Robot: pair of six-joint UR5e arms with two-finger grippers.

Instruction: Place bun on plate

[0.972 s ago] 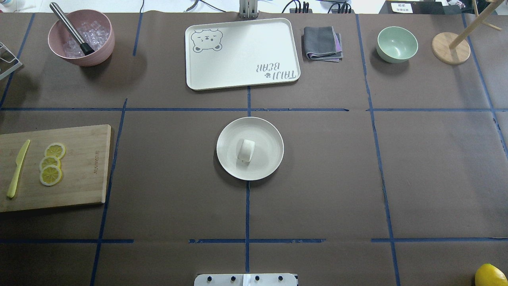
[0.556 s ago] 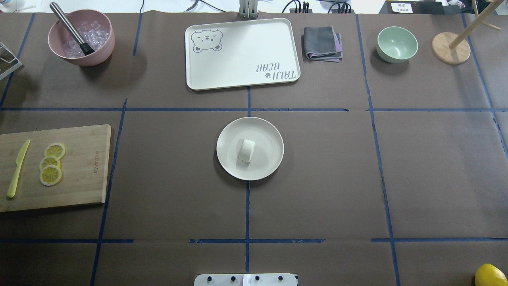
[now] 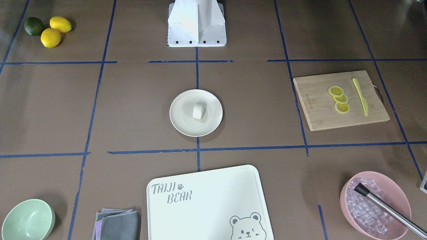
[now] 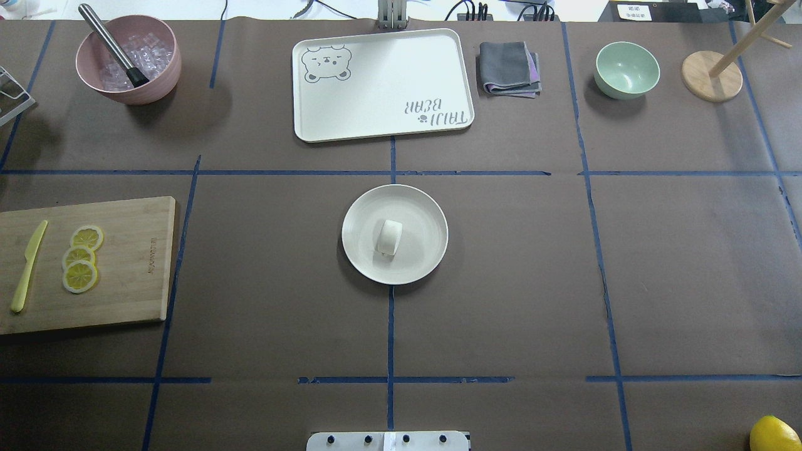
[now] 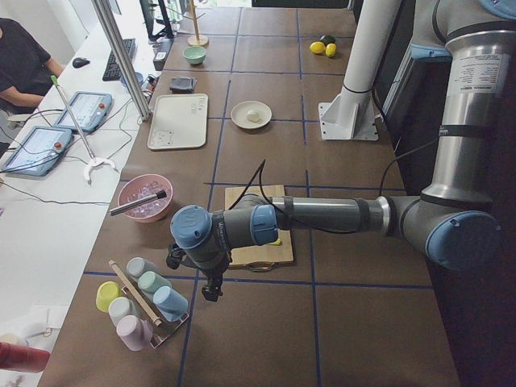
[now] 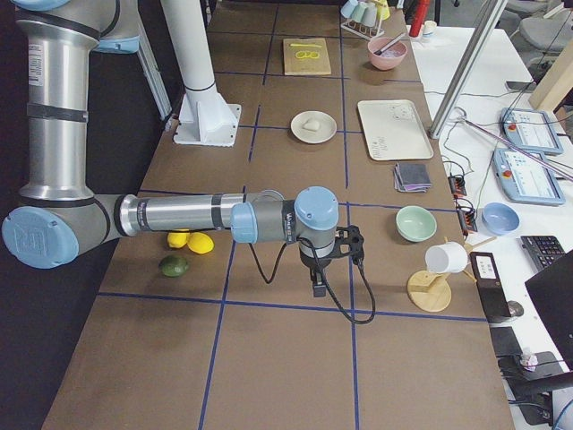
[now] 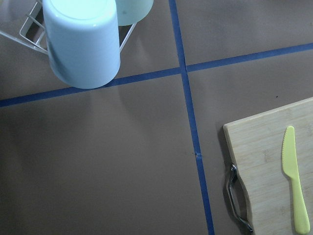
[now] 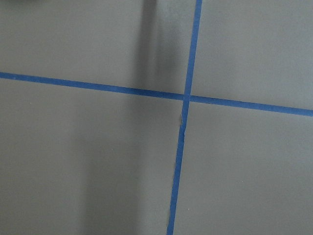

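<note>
One bun (image 4: 388,237) sits centre-frame on the plate (image 4: 421,252), seemingly delivered; left tool (image 5: 214,292) and right tool (image 6: 317,288) hang clear, both open.

Left tool (image 5: 213,292), right tool (image 6: 318,289): open

Bare bench (image 4: 532,263) rings the plate (image 4: 423,219) on every side, open from above and either flank. The tray (image 4: 382,84) lies beyond it, near but apart; the board (image 4: 125,263) sits well apart on the left. Only the bun (image 4: 389,237) occupies the plate's middle.
</note>
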